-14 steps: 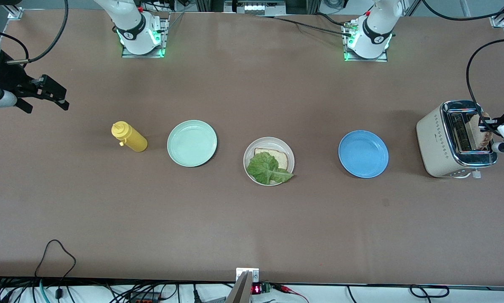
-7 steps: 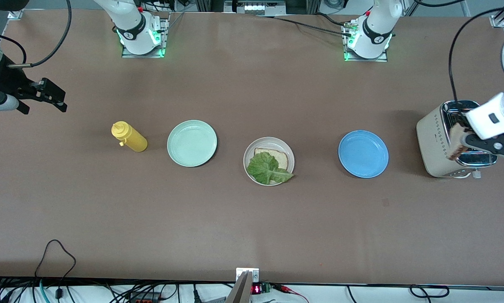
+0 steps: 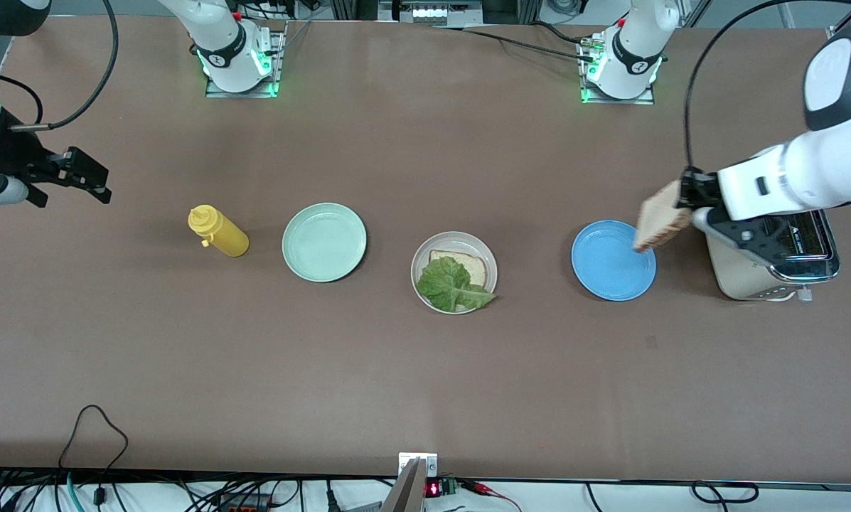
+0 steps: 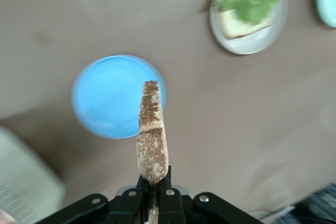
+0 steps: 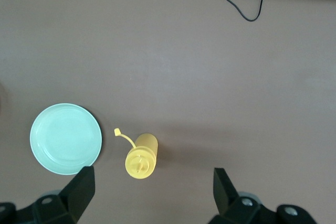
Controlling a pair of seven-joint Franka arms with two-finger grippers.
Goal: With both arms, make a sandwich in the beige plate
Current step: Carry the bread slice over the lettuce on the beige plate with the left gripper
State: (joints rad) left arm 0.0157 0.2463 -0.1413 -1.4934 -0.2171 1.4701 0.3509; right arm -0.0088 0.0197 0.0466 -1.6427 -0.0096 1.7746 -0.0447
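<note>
The beige plate (image 3: 416,264) sits mid-table with one toast slice (image 3: 470,262) on it and a lettuce leaf (image 3: 452,286) on top of that slice. My left gripper (image 3: 685,196) is shut on the edge of a second toast slice (image 3: 657,220), held on edge in the air over the rim of the blue plate (image 3: 610,267). In the left wrist view that slice (image 4: 152,135) sticks out from the gripper (image 4: 154,195), with the beige plate (image 4: 247,45) farther off. My right gripper (image 3: 84,173) waits open in the air at the right arm's end of the table.
A cream toaster (image 3: 741,267) stands at the left arm's end, under the left arm. A mint-green plate (image 3: 324,242) and a yellow squeeze bottle (image 3: 217,231) lie between the beige plate and the right gripper (image 5: 153,179), which shows the bottle (image 5: 142,158) below it.
The left arm has lifted the toast slice out of the toaster and carried it toward the blue plate. The right gripper has barely shifted.
</note>
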